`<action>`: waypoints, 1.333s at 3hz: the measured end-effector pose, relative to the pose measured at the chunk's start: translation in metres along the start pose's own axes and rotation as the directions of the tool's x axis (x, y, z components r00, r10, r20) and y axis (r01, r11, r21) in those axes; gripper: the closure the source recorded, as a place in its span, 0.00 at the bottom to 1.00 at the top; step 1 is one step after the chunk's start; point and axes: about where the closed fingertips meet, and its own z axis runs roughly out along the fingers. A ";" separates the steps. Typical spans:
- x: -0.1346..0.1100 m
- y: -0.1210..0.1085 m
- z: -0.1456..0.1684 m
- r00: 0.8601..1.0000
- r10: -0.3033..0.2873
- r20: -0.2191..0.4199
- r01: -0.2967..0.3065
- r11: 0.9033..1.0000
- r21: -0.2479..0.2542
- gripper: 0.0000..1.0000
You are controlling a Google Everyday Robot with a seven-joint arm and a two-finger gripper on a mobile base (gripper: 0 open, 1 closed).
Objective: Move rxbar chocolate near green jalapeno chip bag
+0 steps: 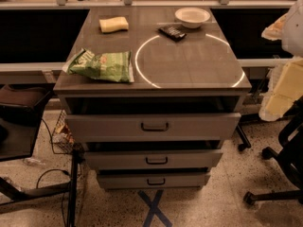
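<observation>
The pale arm (285, 91) stands along the right edge, end effector (280, 28) at its top.

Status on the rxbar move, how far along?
Done: nothing. The rxbar chocolate lies at the back beside the white bowl, far from the green jalapeno chip bag at front left. In hand: nothing; the hand is open at the right edge. Left: reach, grasp, carry, set down by the bag.
</observation>
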 end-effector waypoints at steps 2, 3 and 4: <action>0.002 -0.023 0.012 0.996 0.055 0.076 -0.059 0.997 0.042 0.00; 0.020 -0.075 0.047 0.935 0.236 0.265 -0.260 0.964 0.056 0.00; 0.017 -0.135 0.064 0.838 0.312 0.449 -0.388 0.918 0.087 0.00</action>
